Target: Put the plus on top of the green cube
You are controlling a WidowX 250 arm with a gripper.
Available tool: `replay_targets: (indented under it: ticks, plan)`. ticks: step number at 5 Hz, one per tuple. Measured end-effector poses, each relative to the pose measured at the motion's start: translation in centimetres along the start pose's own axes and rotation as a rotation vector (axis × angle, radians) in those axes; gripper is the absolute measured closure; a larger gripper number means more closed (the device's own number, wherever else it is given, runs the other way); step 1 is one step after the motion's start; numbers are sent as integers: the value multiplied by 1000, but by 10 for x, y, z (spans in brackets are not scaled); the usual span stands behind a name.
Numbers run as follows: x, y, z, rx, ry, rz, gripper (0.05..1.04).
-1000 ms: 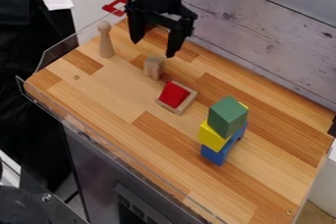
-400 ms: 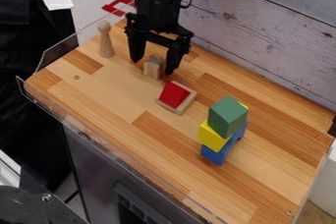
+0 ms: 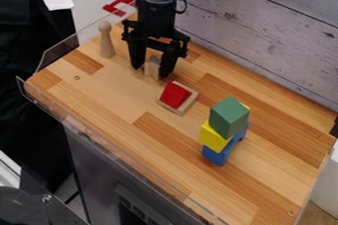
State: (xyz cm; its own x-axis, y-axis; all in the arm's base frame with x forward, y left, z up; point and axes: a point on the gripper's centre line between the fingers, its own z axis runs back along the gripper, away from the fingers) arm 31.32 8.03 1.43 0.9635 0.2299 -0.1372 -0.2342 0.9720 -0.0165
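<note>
My gripper (image 3: 151, 71) hangs at the upper middle of the table, its fingers parted on either side of the small natural-wood plus (image 3: 152, 67). The plus stands upright on the table between the fingertips. Whether either finger touches it, I cannot tell. Farther toward the lower right, the green cube (image 3: 228, 116) sits at the top of a stack, over a yellow block (image 3: 213, 137) and a blue block (image 3: 216, 156).
A red block on a wooden base (image 3: 176, 96) lies just below and right of the gripper. To the left stands a wooden peg figure (image 3: 106, 40). A clear guard (image 3: 63, 51) edges the table's left side, and a plank wall (image 3: 264, 31) rises behind.
My gripper has come down and slightly left, from above and behind the plus to around it. Its fingers have drawn somewhat closer together. The blocks have stayed where they were.
</note>
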Motion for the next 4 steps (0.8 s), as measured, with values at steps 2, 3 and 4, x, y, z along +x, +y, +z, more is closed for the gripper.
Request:
replay_targets:
  ticks: [2, 3, 4]
  plan:
    - [-13, -2, 10, 28, 5, -6, 632]
    - [-27, -14, 57, 104, -36, -50, 632]
    - [-54, -33, 98, 156, -48, -132, 632]
